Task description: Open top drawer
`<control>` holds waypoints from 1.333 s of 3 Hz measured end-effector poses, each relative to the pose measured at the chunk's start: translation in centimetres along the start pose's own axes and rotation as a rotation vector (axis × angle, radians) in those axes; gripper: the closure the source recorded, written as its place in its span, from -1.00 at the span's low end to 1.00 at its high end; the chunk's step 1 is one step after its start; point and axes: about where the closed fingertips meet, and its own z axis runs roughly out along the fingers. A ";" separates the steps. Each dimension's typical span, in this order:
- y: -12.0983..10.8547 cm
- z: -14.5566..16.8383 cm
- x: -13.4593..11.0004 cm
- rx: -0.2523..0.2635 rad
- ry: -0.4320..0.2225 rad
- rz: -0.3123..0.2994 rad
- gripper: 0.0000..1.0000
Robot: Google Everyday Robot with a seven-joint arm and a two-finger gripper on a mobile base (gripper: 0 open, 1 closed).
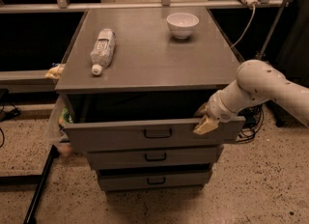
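Note:
The top drawer [120, 135] is the widest grey front, with a small black loop handle [158, 133] at its centre. It stands pulled out from the cabinet, with a dark gap behind its front. My gripper [204, 120] hangs over the drawer's front rim near its right end, one pale fingertip [206, 126] lying on the outside of the front. The white arm reaches in from the right. Below are the mid-sized drawer [154, 157] and the smallest drawer [154, 180], both shut.
On the cabinet top [154, 59] lie a plastic bottle [102, 49] on its side at left and a white bowl [182, 24] at the back right. A shelf rail [145, 6] runs behind. Cables [251, 126] lie on the floor at right.

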 end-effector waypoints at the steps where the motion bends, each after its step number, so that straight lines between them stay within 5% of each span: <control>1: 0.7 -0.3 0.1 -0.018 -0.004 0.008 1.00; 4: 3.9 -1.2 0.3 -0.048 -0.051 0.035 1.00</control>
